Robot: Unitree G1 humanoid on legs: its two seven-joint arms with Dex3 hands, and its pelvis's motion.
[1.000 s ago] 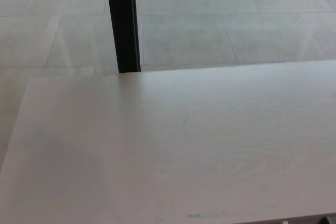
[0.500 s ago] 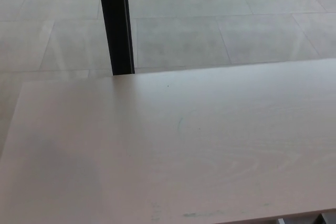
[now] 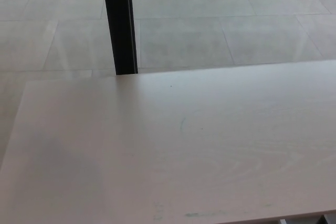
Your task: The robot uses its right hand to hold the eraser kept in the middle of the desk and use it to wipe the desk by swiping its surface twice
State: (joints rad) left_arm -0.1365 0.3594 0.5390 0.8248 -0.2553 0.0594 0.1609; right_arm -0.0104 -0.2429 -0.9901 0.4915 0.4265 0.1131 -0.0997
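Left robot hand: not in frame, so state of fingers can't be told.
Black post (image 3: 121,22): upright, upper left of frame, running from top edge down to the tabletop's far edge; tiled floor (image 3: 220,30) behind it across the upper part.
Tabletop (image 3: 79,145): pale wood-grain, fills lower two-thirds of frame, left edge slanting down to lower left.
Marks: short faint bluish stroke (image 3: 182,123) near centre; greenish smudge (image 3: 202,214) at bottom centre, close to the near edge.
Eraser: not visible anywhere in frame; where it is can't be told. Nothing sits at mid-tabletop.
Eraser axis/heading: can't say, thing not seen.
Right robot hand: not in frame either; spread, closed or holding something, can't tell.
Progress: unclear. No grasp and no swipe shown. Marks on the surface suggest wiping isn't done, or hasn't reached them; prob. either very early or hand + eraser are outside the view.
Left to do (judgement): find eraser, grip w/ right hand, two swipes.
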